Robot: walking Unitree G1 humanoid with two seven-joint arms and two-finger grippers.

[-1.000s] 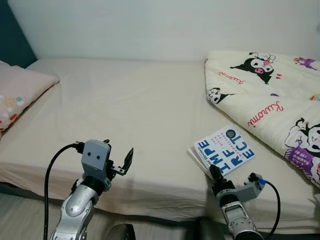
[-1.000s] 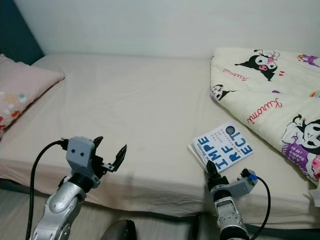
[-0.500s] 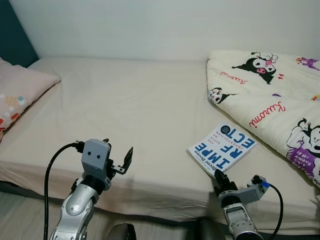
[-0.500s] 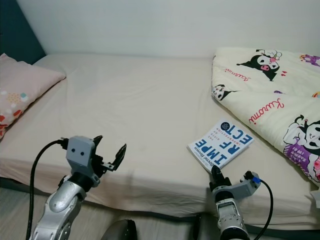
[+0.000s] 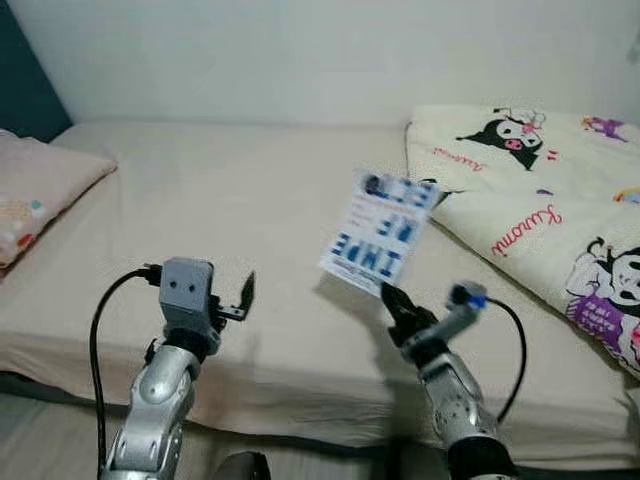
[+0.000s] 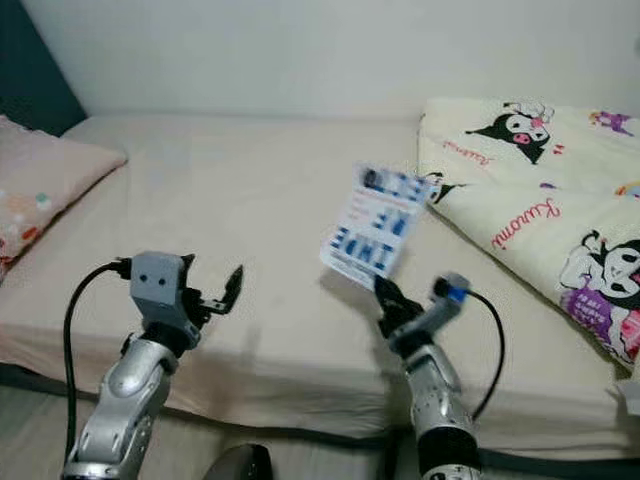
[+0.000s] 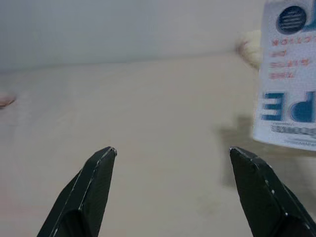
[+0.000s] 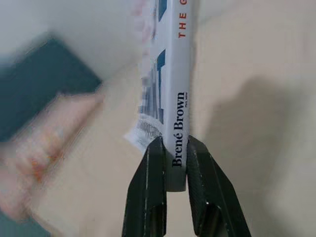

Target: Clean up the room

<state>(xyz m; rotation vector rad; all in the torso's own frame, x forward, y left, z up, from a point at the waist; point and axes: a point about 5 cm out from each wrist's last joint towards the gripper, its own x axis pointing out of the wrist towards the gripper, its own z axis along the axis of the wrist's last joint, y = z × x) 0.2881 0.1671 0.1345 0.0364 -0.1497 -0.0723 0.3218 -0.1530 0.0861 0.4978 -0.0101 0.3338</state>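
A white book with blue lettering (image 5: 379,233) is lifted off the beige bed (image 5: 220,200) and stands upright in the air, blurred. My right gripper (image 5: 390,298) is shut on its lower edge; in the right wrist view both fingers (image 8: 149,190) pinch the spine of the book (image 8: 178,98). My left gripper (image 5: 240,300) hovers open over the front of the bed, left of the book, with nothing between its fingers (image 7: 94,182). The left wrist view catches the book (image 7: 289,79) off to one side.
A folded cartoon-print quilt (image 5: 530,190) covers the right side of the bed. A pink pillow (image 5: 40,190) lies at the far left. A white wall (image 5: 300,50) runs behind the bed, and the mattress edge (image 5: 300,415) is near my arms.
My right gripper has raised the book off the bed and swung it left, tilting it upright. The left gripper has barely moved. The camera has shifted slightly.
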